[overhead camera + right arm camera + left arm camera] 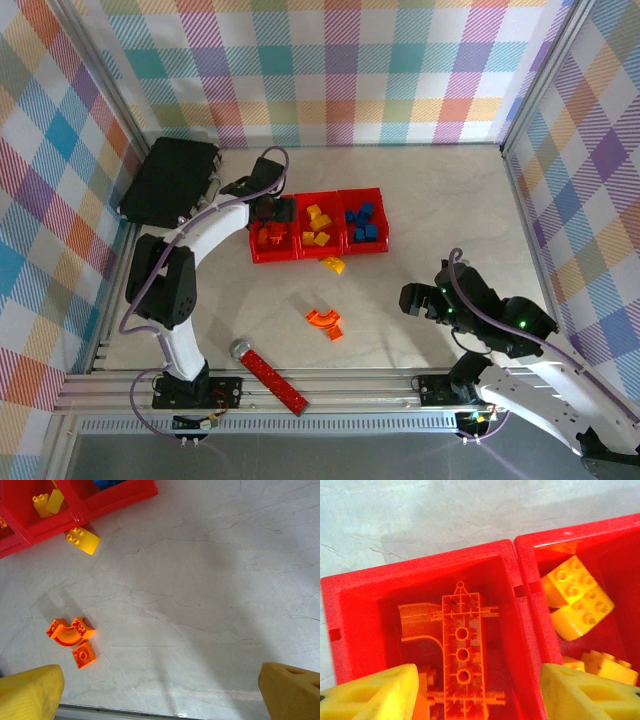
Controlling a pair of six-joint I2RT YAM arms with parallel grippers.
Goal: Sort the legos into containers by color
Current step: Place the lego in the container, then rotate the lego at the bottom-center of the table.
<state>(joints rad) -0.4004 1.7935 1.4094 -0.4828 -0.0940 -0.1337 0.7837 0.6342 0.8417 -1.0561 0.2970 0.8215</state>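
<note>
Left gripper (477, 692) hovering agape over overlapping orange plastic bricks (462, 650) in red plastic bin (355, 610); right gripper (160, 680) likewise agape, fingers (30, 692) cropped.

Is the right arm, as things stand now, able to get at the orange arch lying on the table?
Probably yes. The right pincer is open, and bare table lies between it and the orange arch. A small orange brick lies right beside the arch, but it does not block the way.
</note>
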